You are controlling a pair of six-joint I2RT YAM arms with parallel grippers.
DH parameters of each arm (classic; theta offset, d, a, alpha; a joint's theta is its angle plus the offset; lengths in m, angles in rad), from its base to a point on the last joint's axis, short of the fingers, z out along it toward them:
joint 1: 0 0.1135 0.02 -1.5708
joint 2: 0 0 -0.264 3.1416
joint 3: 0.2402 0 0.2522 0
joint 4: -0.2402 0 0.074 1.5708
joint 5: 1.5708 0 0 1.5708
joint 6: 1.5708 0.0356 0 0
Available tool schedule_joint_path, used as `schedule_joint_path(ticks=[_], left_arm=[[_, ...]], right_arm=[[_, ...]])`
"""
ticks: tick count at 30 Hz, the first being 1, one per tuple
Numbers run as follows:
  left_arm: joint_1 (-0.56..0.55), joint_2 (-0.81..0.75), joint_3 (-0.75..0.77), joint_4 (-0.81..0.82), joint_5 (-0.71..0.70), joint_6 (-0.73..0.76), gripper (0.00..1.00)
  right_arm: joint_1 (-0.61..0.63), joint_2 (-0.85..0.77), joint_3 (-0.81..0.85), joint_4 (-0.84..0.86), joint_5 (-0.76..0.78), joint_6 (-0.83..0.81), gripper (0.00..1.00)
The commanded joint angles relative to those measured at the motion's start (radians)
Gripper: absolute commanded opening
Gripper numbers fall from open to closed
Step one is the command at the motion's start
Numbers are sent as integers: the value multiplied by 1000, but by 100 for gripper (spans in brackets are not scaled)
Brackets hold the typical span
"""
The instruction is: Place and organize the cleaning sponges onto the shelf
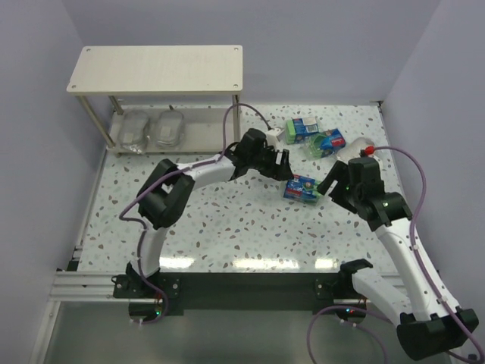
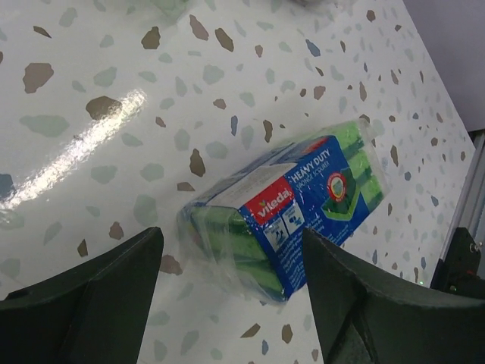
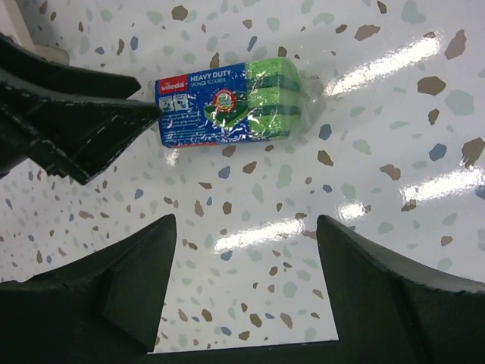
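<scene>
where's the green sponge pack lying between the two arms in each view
top external: green sponge pack right of centre on the table, between the two arms.
left wrist: centre right, at the gap between the open fingers.
right wrist: upper centre, beyond its own fingers.
shared landmark: left end effector, at the pack's label end in the top and right wrist views.

The left arm (image 1: 198, 175) rises from its base at the lower left, bends at a dark elbow and reaches right toward mid-frame. Its left gripper (image 1: 283, 164) angles downward, fingers (image 2: 98, 296) spread wide. The right arm (image 1: 400, 241) climbs from the lower right corner, leaning up-left. The right gripper (image 1: 332, 184) points down-left, fingers (image 3: 114, 296) parted. The two grippers sit near each other without touching.
</scene>
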Motion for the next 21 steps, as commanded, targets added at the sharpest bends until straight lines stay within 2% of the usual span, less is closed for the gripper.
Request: schedule_joint_path(ticks=[1,4,8,9,12,14,15,21], left_arm=[[-15,69,104,-22,2,48,79],[-26,98,128,-55,-7,61,75],[-31,77,79,-56,-7,78,49],[-29,65,44,-56,-7,81,34],[-29,-17,-52,-56,-22,79,14],[-29,-115,-117,-53,-53,61,8],[-28,-150,-181,-53,-88,52,0],[-5,-464,-451,-121,-171,-63,0]], right_arm=[[-3,-17,13,-38,15,-28,78],[-4,-25,2,-39,12,-35,79],[-6,-31,-5,-33,11,-42,79],[-6,-28,-7,-28,4,-42,79],[-6,-17,-8,-18,-20,-45,78],[-6,-14,-14,-9,-37,-45,78],[-6,-13,-19,7,-60,-45,78],[-4,33,-36,83,-198,-84,76]])
